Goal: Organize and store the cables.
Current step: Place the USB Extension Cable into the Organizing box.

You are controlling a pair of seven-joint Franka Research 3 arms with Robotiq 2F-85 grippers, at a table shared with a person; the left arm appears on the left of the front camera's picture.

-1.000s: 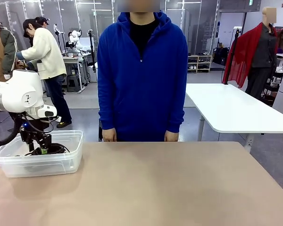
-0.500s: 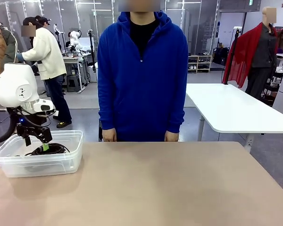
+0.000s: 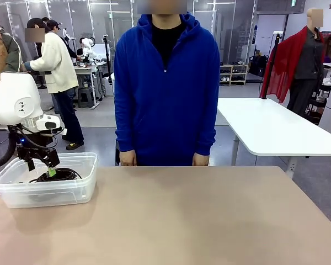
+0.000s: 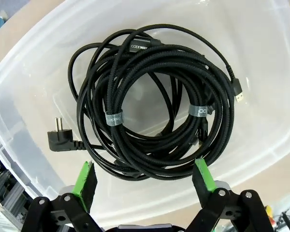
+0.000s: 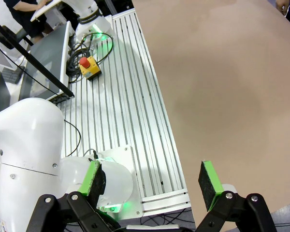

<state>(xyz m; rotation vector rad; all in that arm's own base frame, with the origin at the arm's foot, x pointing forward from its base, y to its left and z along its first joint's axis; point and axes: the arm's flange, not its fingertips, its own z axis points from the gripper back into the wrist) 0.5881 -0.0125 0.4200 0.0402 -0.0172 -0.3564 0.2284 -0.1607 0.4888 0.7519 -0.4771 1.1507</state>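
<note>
item: cables [image 4: 154, 104], black cords in overlapping round coils, two grey straps, one angled power plug, one usb plug; lay inside clear bin [image 3: 71, 193] at tabletop [image 3: 198, 221] left corner. change: left gripper [image 4: 144, 178] had risen from the coils, fingers spread, empty; storage judged done. right gripper [image 5: 152, 184]: fingers spread, empty, over tabletop edge.
</note>
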